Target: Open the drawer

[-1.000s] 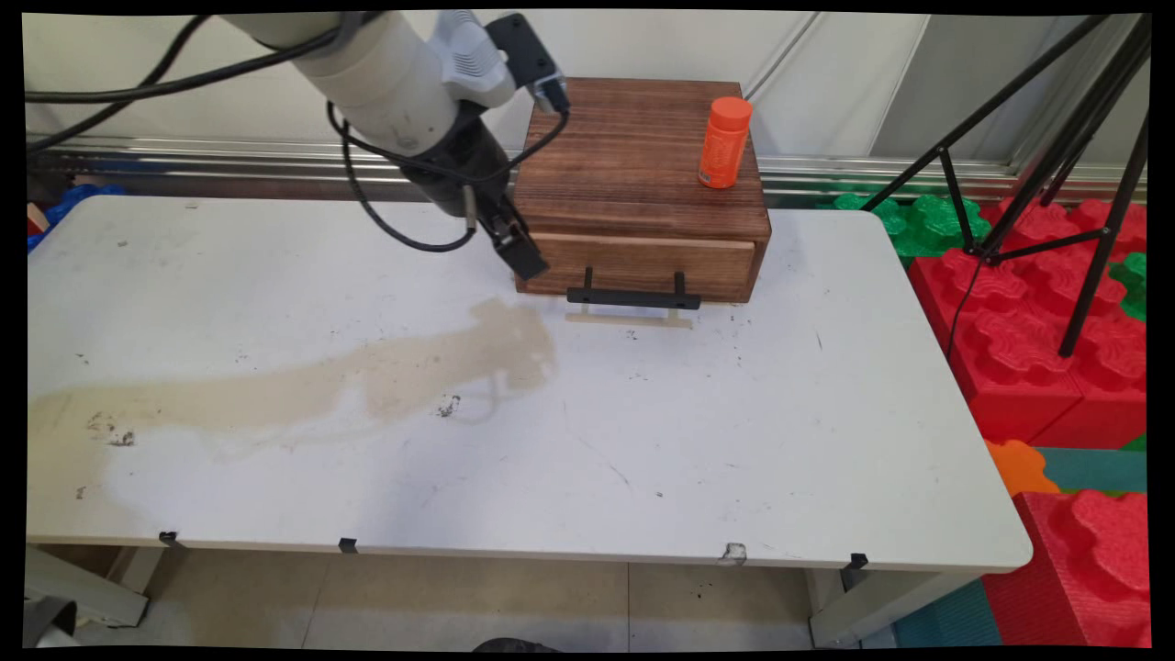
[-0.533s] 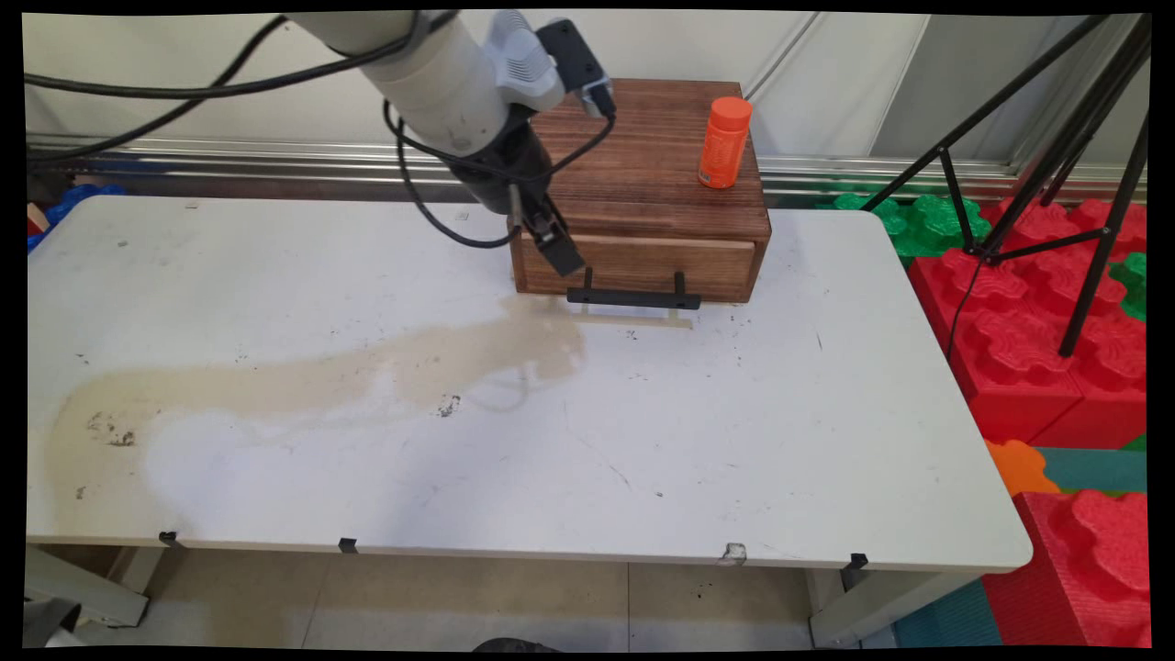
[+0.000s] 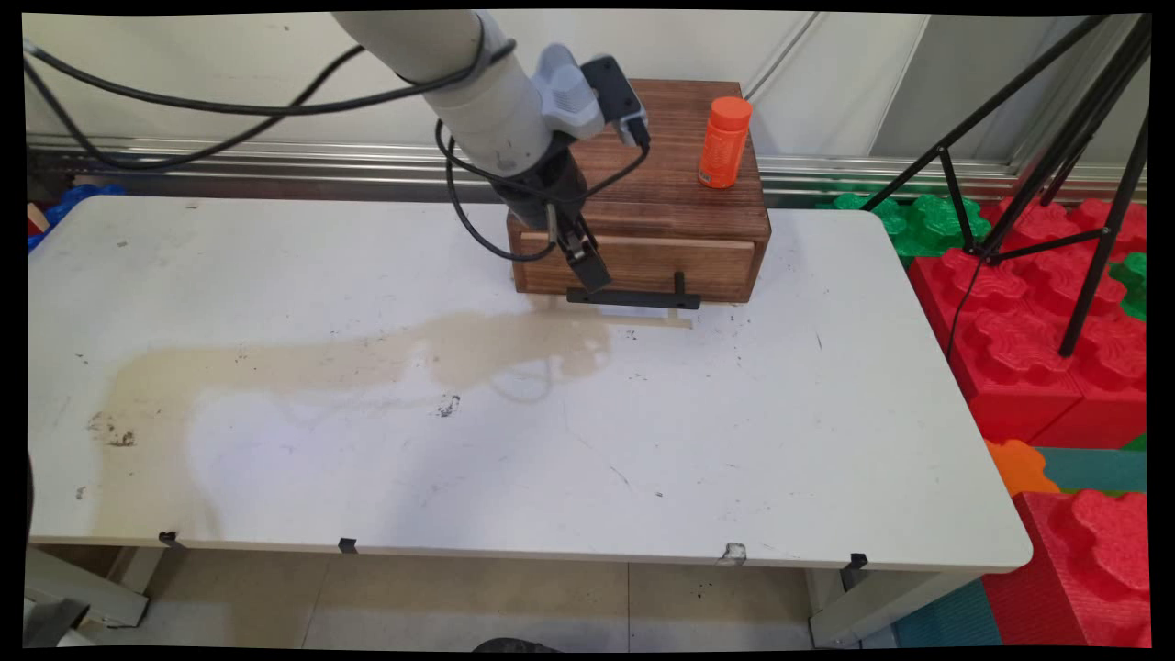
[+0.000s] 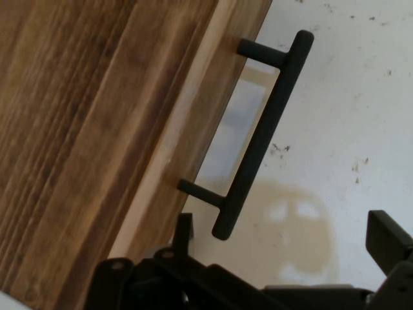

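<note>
— Anything covered in the main view?
— Some of the left side of the wooden box's top and drawer front, behind the gripper (image 3: 592, 275) and wrist. Left post of the black handle (image 3: 633, 298) too. Back left corner of the box top lost behind the arm.
— Contact between gripper and handle?
— Cannot tell from there.
— Cut off anywhere?
— Tripod (image 3: 1106, 240) at the top and right edges; red foam blocks (image 3: 1019, 340) at the right edge and lower right corner. From the hand view, box cropped at top and left, one of the fingers (image 4: 387, 236) cropped at the right edge, linkage at the bottom.
— Too small?
— Print on the orange bottle (image 3: 725, 142), near the box top's right edge.
</note>
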Controlling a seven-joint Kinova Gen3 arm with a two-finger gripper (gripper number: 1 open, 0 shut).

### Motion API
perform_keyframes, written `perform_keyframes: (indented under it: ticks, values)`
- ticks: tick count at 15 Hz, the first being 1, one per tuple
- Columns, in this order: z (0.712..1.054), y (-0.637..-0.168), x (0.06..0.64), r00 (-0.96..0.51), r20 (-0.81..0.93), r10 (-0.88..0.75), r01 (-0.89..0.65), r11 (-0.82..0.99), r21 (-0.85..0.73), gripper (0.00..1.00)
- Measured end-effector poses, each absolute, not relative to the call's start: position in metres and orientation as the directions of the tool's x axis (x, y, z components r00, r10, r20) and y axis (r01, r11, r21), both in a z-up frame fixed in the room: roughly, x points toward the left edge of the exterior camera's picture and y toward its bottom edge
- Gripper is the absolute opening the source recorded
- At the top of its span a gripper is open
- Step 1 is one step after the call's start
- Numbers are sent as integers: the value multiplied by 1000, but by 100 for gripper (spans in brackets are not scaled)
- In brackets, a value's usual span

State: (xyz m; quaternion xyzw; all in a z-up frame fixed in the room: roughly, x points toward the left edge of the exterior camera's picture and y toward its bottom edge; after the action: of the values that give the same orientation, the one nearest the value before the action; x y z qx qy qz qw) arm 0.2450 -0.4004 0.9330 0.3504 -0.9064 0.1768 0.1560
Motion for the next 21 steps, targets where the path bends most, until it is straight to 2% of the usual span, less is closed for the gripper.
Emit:
perform_keyframes:
  ticks: [21]
  values:
    - [864,-455,232,-766,365,-529,-615,768,-180,100]
